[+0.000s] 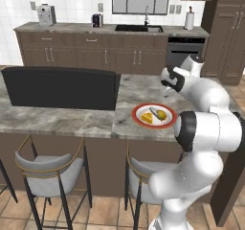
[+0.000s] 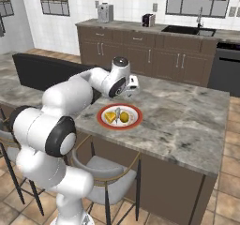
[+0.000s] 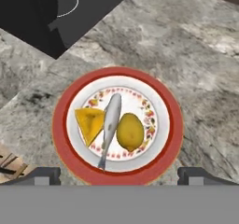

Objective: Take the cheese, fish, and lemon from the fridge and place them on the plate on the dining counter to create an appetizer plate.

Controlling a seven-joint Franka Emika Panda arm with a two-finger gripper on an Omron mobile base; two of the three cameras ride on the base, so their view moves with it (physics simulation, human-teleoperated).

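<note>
Hand view looks straight down on the red-rimmed plate (image 3: 117, 125) on the dining counter (image 3: 196, 78), where all three items already lie: the cheese (image 3: 89, 123) wedge at one side of the plate, the lemon (image 3: 130, 131) at the other, the fish (image 3: 110, 127) lying lengthwise between them, touching both. The gripper (image 3: 119, 175) hovers above the plate, jaws spread wide and empty. The fish looks thin and slippery, best pinched across its middle; the smooth lemon would likely roll, the wedge should sit firm. Beyond the plate lies a black cooktop (image 3: 60, 13), cut off by the frame; the fingertips are barely visible.
</note>
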